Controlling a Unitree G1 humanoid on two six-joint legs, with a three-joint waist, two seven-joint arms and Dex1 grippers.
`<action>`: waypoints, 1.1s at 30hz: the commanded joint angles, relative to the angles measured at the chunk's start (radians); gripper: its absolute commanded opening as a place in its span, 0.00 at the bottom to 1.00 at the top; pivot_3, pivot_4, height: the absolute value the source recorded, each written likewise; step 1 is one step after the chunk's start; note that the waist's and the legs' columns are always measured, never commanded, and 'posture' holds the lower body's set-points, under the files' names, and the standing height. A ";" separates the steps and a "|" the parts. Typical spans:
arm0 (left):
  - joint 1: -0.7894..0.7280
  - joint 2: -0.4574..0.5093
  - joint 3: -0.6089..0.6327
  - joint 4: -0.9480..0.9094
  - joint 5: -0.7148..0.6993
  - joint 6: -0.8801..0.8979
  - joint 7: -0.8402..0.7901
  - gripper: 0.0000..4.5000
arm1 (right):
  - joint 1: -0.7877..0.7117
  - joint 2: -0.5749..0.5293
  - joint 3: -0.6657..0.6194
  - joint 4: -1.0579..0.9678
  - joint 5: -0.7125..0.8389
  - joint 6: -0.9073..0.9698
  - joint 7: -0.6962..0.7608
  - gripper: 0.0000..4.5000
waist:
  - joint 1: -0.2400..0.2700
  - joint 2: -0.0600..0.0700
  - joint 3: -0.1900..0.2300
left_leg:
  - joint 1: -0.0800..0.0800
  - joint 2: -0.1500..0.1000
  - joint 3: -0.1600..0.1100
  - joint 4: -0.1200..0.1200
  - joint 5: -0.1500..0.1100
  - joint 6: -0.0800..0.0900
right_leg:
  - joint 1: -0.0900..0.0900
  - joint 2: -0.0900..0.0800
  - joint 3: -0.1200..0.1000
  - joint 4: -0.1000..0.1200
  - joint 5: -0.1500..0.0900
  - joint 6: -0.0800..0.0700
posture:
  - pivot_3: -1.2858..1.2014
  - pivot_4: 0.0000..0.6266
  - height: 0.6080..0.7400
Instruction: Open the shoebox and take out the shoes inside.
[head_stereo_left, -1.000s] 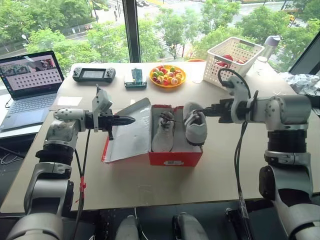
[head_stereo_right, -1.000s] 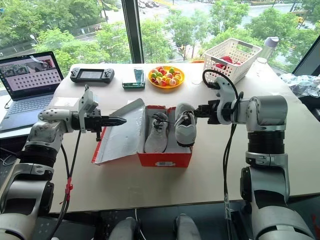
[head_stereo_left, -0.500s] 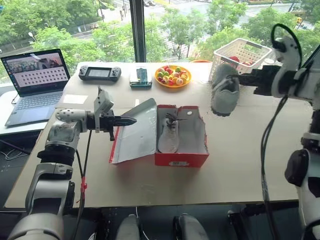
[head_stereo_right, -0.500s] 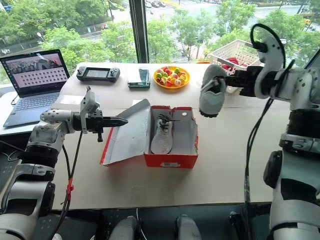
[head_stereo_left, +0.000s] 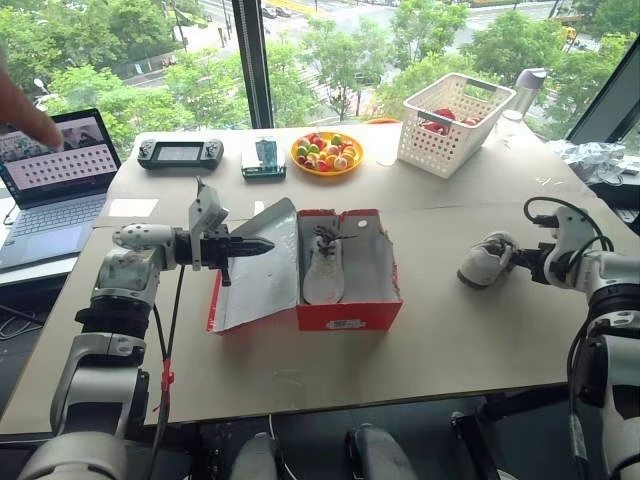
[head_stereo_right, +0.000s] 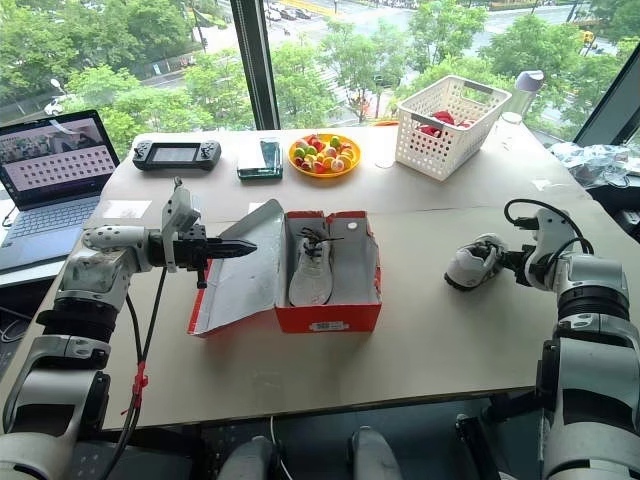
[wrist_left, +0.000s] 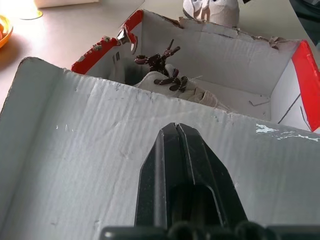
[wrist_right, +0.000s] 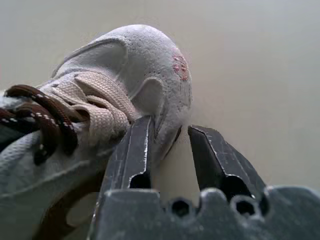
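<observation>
one shoe in shoebox; left fingers pressed together, right fingers spread beside shoe; basket behind.

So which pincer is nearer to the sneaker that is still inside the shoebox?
Left. The left pincer is over the open lid beside the sneaker; the right pincer is far off by the other sneaker.

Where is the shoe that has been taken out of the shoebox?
In the left eye view, the shoe lies on the table on the robot's right side, apart from the shoebox, right at the tip of the right gripper.
</observation>
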 joint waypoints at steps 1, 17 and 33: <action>-0.002 -0.001 0.012 -0.040 -0.018 0.007 0.006 0.00 | 0.027 -0.049 0.116 -0.013 -0.152 -0.132 -0.058 0.64 | 0.002 0.000 0.000 | 0.000 -0.001 0.000 0.000 0.000 0.000 | 0.000 0.000 0.001 0.000 0.000 0.001 | 0.52 0.24 0.98; 0.015 0.019 0.026 -0.077 -0.024 0.035 0.012 0.00 | 0.060 -0.245 0.007 -1.034 0.033 0.442 0.236 0.86 | 0.005 0.002 0.002 | -0.003 -0.006 0.001 0.000 0.000 -0.001 | -0.002 -0.002 0.011 -0.004 0.004 0.006 | 0.52 0.24 0.98; 0.052 0.009 0.024 -0.123 -0.042 0.061 0.040 0.00 | -0.012 0.302 0.143 -1.217 0.333 0.939 0.106 0.99 | 0.038 0.000 0.002 | -0.015 -0.012 -0.011 0.015 0.002 -0.001 | -0.004 -0.002 0.009 -0.005 0.013 0.004 | 0.52 0.24 0.98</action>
